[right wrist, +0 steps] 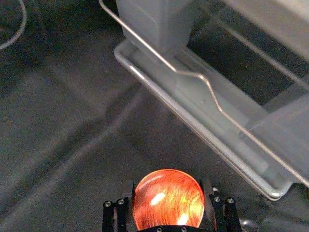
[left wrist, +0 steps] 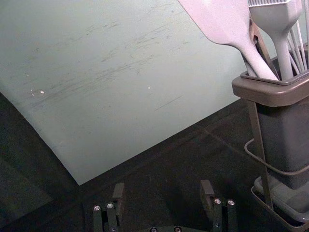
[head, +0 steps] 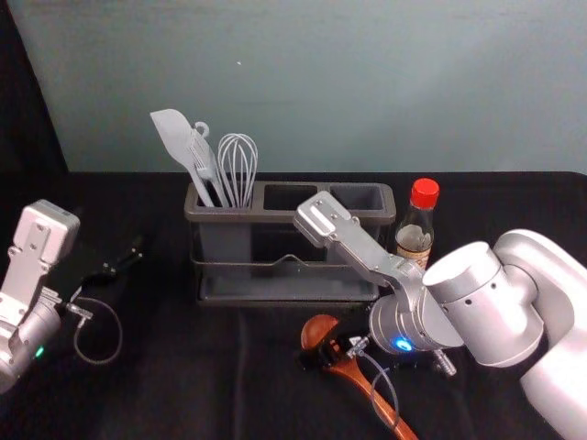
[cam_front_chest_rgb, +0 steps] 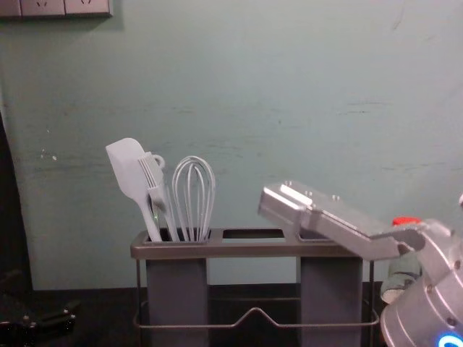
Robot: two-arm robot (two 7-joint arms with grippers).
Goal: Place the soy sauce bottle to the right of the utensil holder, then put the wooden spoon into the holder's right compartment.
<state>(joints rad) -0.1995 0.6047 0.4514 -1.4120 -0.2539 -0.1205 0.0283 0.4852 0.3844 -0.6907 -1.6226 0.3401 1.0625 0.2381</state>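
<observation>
Holder (head: 275, 218), whisk (head: 238, 170), spatula (head: 174, 136) in left compartment (head: 225, 246), right tool (head: 324, 354) wide around spoon (head: 317, 329) (left tool (head: 127, 258) wide, leftward).

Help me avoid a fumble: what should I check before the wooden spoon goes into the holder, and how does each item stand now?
1. Soy sauce bottle right of the utensil holder: ok.
2. Right gripper at the wooden spoon: ok.
3. Grip secure: cannot tell.
4. Right compartment free: ok, as far as visible.
5. Spoon above the holder's rim: not ok, it is low in front.
6. Left gripper out of the way: ok, left of the holder.
</observation>
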